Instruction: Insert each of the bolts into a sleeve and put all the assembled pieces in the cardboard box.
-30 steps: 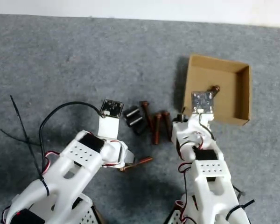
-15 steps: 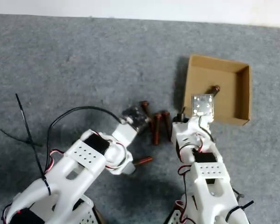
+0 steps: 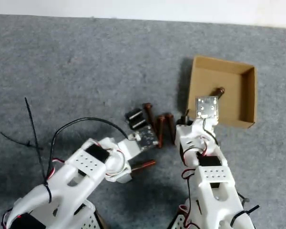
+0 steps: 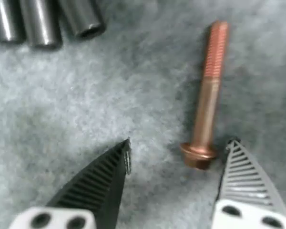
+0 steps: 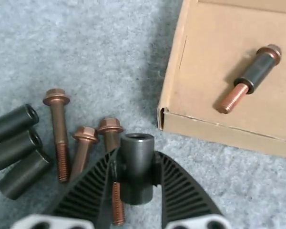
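A copper bolt [image 4: 207, 95] lies on the grey carpet, its head between the tips of my open left gripper [image 4: 180, 149], nearer one finger. Three black sleeves [image 4: 38, 19] lie beyond it. My right gripper [image 5: 136, 183] is shut on a black sleeve [image 5: 137, 164], held over the carpet beside three loose bolts [image 5: 83, 145]. An assembled bolt and sleeve [image 5: 250, 76] lies in the cardboard box [image 5: 174, 81]. From above, the left arm [image 3: 93, 162] sits over the lone bolt [image 3: 143, 165] and the right arm [image 3: 200, 138] stands near the box [image 3: 196, 64].
More sleeves [image 3: 136, 119] and bolts [image 3: 160, 129] cluster between the two arms. A black cable [image 3: 33, 133] trails at the left. Grey carpet stretches open at the far left and behind the box.
The left arm's wrist has swung to the right and toward the bolts. The right arm has hardly moved, with the sleeve still in its grip.
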`<action>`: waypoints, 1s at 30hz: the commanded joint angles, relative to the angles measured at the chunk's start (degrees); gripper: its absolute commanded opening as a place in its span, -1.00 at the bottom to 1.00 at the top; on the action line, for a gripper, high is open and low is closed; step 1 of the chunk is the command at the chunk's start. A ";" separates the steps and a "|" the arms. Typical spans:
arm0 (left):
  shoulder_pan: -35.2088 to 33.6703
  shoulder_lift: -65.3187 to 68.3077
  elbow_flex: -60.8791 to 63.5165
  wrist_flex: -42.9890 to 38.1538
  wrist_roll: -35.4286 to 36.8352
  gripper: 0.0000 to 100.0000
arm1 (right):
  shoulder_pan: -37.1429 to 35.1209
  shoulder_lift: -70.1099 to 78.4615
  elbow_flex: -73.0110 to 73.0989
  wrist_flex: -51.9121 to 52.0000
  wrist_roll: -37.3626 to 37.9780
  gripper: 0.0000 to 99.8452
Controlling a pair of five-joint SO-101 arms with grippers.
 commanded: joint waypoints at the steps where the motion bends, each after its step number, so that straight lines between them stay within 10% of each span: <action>1: -1.54 0.22 0.31 -4.75 -0.62 -0.42 | -0.13 -0.48 -0.57 -1.71 0.62 -0.99; 30: -4.53 3.91 -3.12 -1.41 -4.40 -0.41 | -0.13 -0.48 -0.40 -1.71 0.62 -0.99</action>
